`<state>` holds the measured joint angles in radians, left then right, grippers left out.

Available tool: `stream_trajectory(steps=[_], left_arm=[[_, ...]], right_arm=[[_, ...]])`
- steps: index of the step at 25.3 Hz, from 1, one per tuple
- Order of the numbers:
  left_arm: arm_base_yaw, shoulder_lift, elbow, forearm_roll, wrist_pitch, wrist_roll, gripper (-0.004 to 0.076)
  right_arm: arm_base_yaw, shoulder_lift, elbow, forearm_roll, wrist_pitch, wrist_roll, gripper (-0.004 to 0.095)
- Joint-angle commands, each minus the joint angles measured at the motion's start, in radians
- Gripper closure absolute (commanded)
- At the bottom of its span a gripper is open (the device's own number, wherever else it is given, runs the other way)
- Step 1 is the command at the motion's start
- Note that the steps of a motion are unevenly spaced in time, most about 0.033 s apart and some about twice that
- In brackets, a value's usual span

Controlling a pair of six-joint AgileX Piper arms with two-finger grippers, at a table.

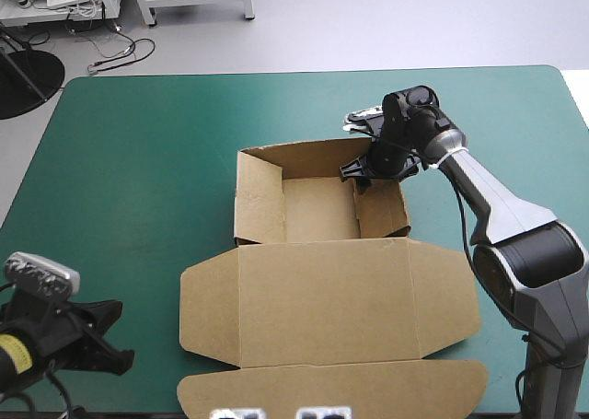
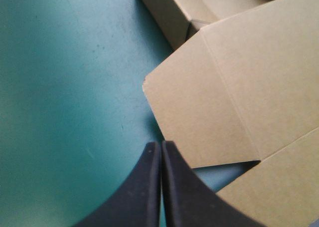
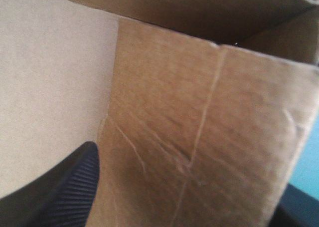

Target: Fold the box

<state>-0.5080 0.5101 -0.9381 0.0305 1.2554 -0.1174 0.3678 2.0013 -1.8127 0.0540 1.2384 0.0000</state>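
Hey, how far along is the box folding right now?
Done: the box has tray walls raised at the far end. In hand: the right gripper is at the tray's far right corner. To do: the lid lies flat, flaps spread; the left gripper, fingers shut, hangs by its left flap.

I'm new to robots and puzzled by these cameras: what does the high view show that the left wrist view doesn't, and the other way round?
Only the high view shows the whole box: its tray with walls raised, the lid lying flat, and the right arm reaching into the tray's far right corner. Only the left wrist view shows its own jaws up close, shut together in one point, right beside the lid's side flap. Both show the brown lid and the teal-green cover.
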Motion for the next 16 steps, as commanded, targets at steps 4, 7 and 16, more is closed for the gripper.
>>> stream_trajectory(steps=[4, 7, 16], left_arm=[[0.0, 0.262, -0.004, 0.282, 0.036, -0.135, 0.0733], [0.0, 0.353, -0.004, 0.26, 0.029, -0.106, 0.0733], [0.0, 0.468, -0.004, 0.265, -0.054, -0.083, 0.0732]], right_arm=[[-0.003, -0.046, -0.027, -0.036, 0.012, -0.055, 0.0779], [-0.033, -0.046, -0.029, -0.06, 0.012, -0.085, 0.0924], [-0.296, -0.046, -0.14, -0.08, 0.01, -0.169, 0.0928]])
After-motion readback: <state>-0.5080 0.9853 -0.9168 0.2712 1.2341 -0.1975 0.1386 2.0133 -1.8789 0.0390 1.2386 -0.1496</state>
